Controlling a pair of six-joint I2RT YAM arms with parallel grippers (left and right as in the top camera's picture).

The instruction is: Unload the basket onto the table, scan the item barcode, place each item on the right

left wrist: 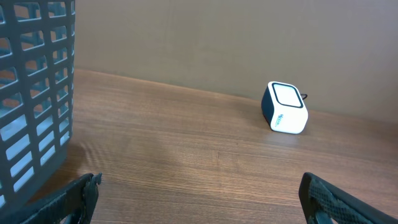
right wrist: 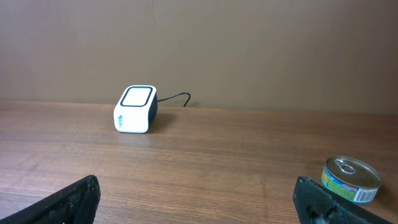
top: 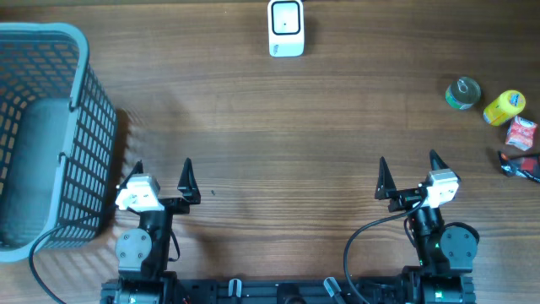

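At the brown wooden tabletop's near edge, the left gripper and right gripper are spread wide, holding nothing. A grey plastic basket stands at the left edge, a round tin can and yellow bottle at the right, a white square scanner at the far edge.

A mock shop checkout is indicated by a scanner beyond the left pincer and a basket at its left.
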